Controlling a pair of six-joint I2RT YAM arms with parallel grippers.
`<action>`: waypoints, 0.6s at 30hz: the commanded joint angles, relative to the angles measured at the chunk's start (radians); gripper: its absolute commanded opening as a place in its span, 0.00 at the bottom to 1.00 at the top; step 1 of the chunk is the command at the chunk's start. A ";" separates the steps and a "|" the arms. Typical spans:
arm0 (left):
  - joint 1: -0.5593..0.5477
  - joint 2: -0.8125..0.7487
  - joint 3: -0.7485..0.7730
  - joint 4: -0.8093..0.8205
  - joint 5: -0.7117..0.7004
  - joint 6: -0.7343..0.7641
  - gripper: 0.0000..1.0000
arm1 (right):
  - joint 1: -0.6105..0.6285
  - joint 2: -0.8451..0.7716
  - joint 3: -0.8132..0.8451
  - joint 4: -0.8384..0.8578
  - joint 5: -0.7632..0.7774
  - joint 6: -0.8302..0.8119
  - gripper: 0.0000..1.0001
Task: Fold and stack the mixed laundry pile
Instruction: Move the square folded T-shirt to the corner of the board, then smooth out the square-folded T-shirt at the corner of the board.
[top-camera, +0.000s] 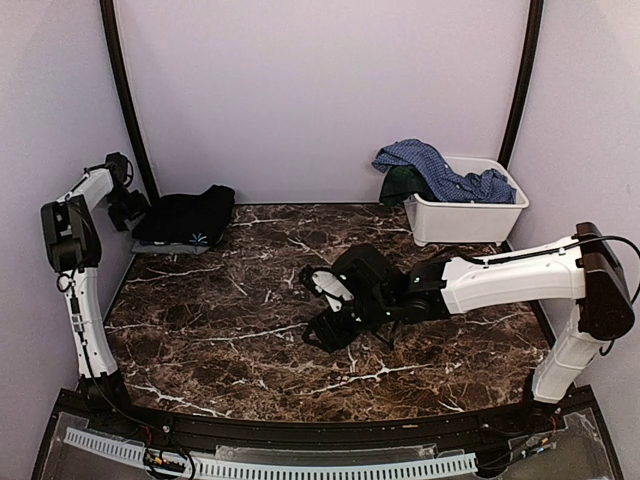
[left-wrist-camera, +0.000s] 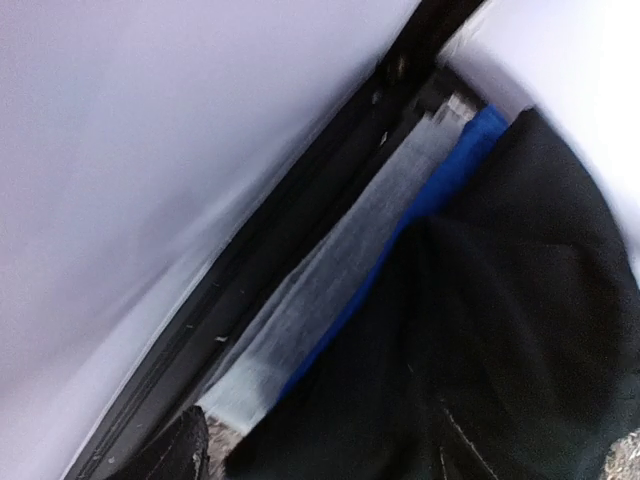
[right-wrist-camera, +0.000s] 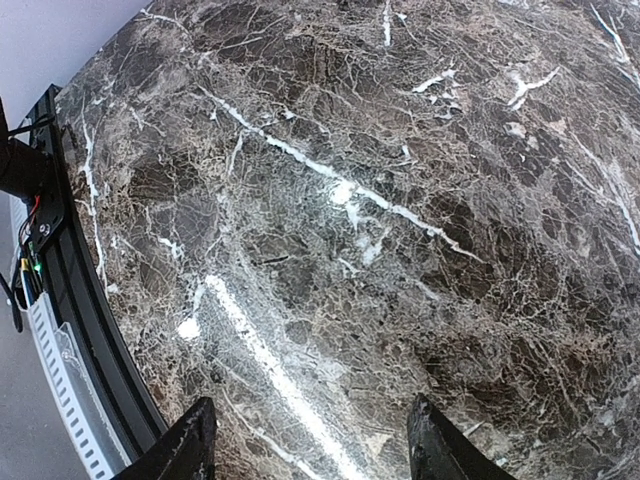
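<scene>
Marbled tabletop (top-camera: 250, 300): black folded stack (top-camera: 185, 215) at 10 o'clock; crumpled checked shirt (top-camera: 440, 165) drapes rectangular plastic bin (top-camera: 465, 222) at 2 o'clock. Right end effector (right-wrist-camera: 312, 410): jaws apart, empty. Left end effector (top-camera: 128, 208): jaws apart.

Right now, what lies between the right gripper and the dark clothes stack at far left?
Only bare marble table separates the right gripper from the dark clothes stack, clear in the top view; the right wrist view shows marble alone.
</scene>
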 joint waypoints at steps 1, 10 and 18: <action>-0.008 -0.273 -0.132 0.146 -0.103 -0.032 0.74 | -0.006 -0.003 0.024 0.023 -0.013 0.000 0.62; -0.038 -0.348 -0.301 0.261 0.174 -0.054 0.60 | -0.006 0.013 0.032 0.025 -0.020 -0.004 0.62; -0.113 -0.319 -0.372 0.341 0.199 -0.060 0.56 | -0.006 0.019 0.028 0.029 -0.015 0.003 0.62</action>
